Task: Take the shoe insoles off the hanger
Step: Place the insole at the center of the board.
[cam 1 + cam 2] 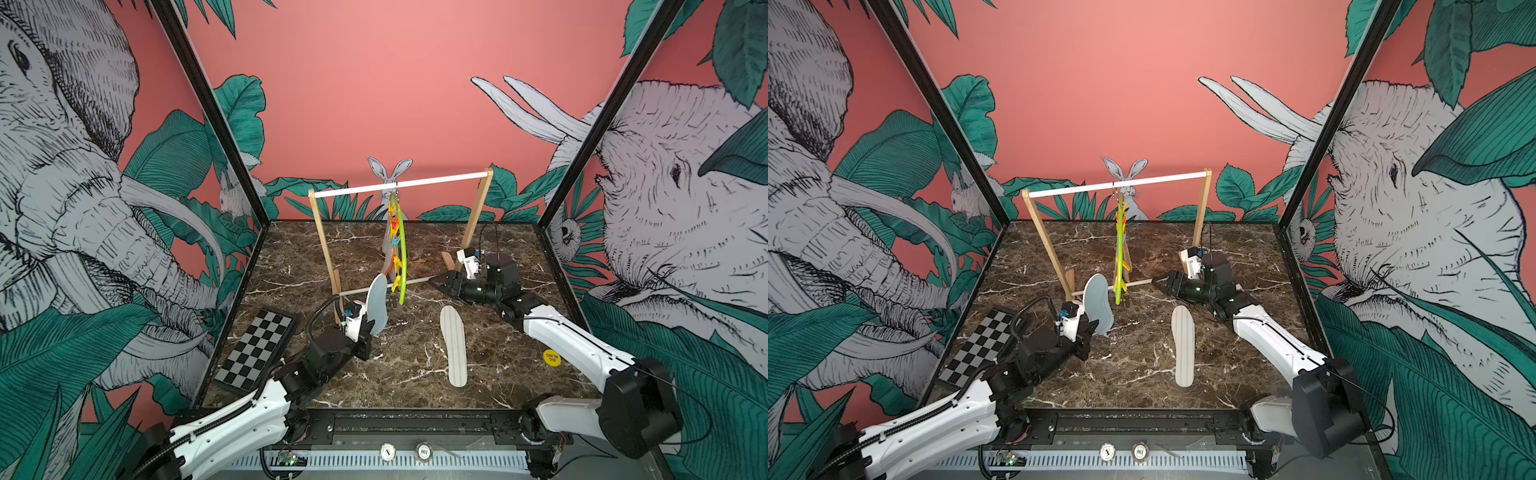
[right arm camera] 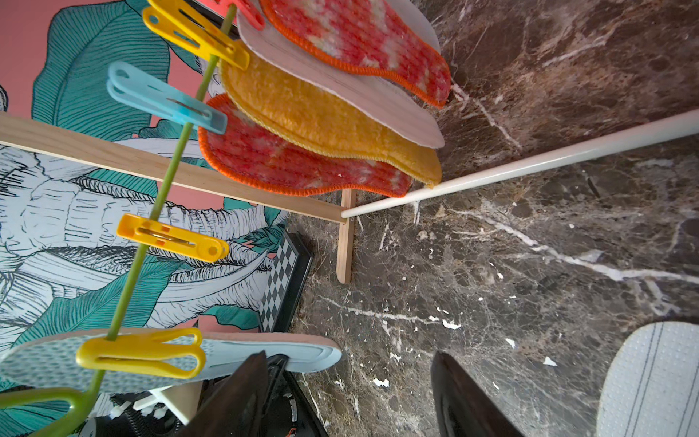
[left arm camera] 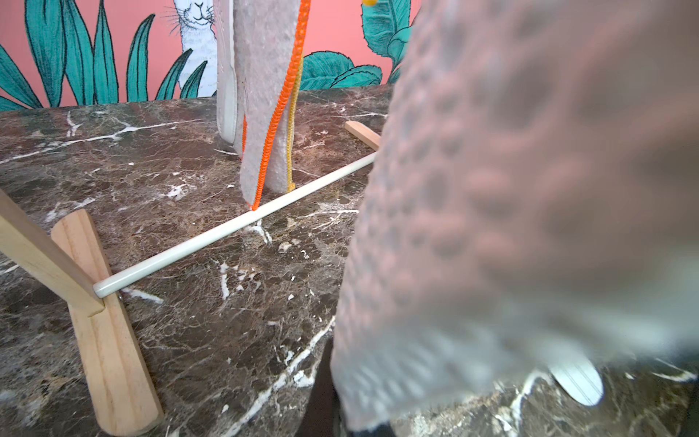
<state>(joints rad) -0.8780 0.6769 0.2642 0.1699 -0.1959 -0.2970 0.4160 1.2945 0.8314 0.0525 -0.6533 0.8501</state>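
Observation:
The lime-green hanger (image 1: 402,249) hangs edge-on from the rack's white bar, with yellow and blue pegs along it (image 2: 174,159). Several shoe insoles are still clipped to it: two red-orange ones (image 2: 359,41) (image 2: 295,166), a fuzzy yellow one (image 2: 321,121) and a pale one (image 2: 340,94). My left gripper (image 1: 368,328) is shut on a grey-blue insole (image 1: 376,303) (image 1: 1097,305) and holds it upright beside the hanger's lower end. A blur of that insole fills much of the left wrist view (image 3: 510,208). My right gripper (image 2: 351,393) (image 1: 436,282) is open and holds nothing, low on the hanger's other side.
A white striped insole (image 1: 454,345) (image 1: 1183,345) lies flat on the marble table between the arms. The wooden rack (image 1: 322,237) stands mid-table, its low white rail (image 2: 529,166) just above the surface. A chequered board (image 1: 257,349) lies at the left wall.

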